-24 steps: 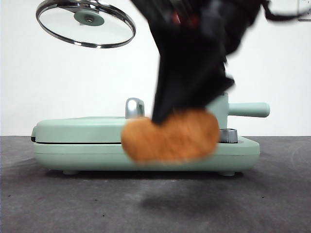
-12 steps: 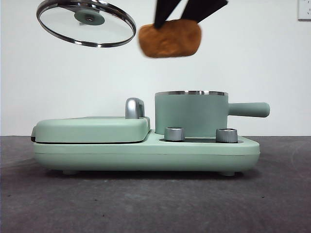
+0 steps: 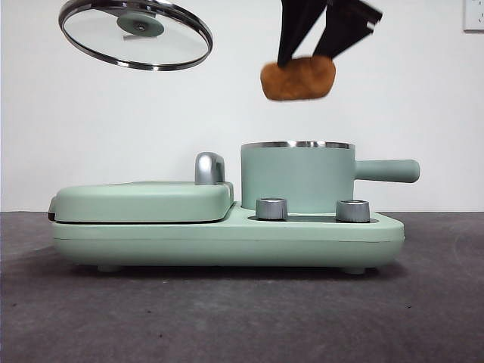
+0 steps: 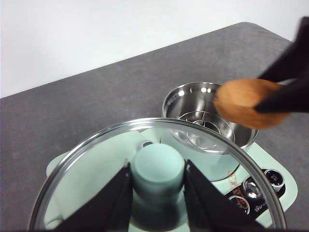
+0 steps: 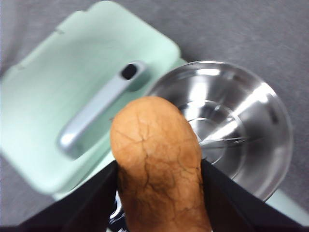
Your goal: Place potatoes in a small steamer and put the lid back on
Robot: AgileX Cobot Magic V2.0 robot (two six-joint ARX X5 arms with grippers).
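My right gripper (image 3: pixel 306 54) is shut on the orange-brown potato (image 3: pixel 298 79) and holds it high above the open mint-green steamer pot (image 3: pixel 296 176). In the right wrist view the wrinkled potato (image 5: pixel 157 164) sits between the jaws, over the near edge of the pot's steel inside (image 5: pixel 231 130). My left gripper (image 4: pixel 157 181) is shut on the mint-green knob (image 4: pixel 158 169) of the glass lid (image 3: pixel 134 35), held tilted high at the upper left, away from the pot. The left wrist view also shows the potato (image 4: pixel 246 102) over the pot (image 4: pixel 203 116).
The pot stands on a mint-green cooker base (image 3: pixel 227 238) with two steel dials (image 3: pixel 271 209). A flat griddle cover (image 3: pixel 144 200) with a steel handle (image 3: pixel 209 168) lies on its left half. The pot's side handle (image 3: pixel 387 171) points right. The table is dark grey.
The right gripper lifted the potato from in front of the cooker up high, then moved it right and a little down, over the pot. The lid has stayed in place.
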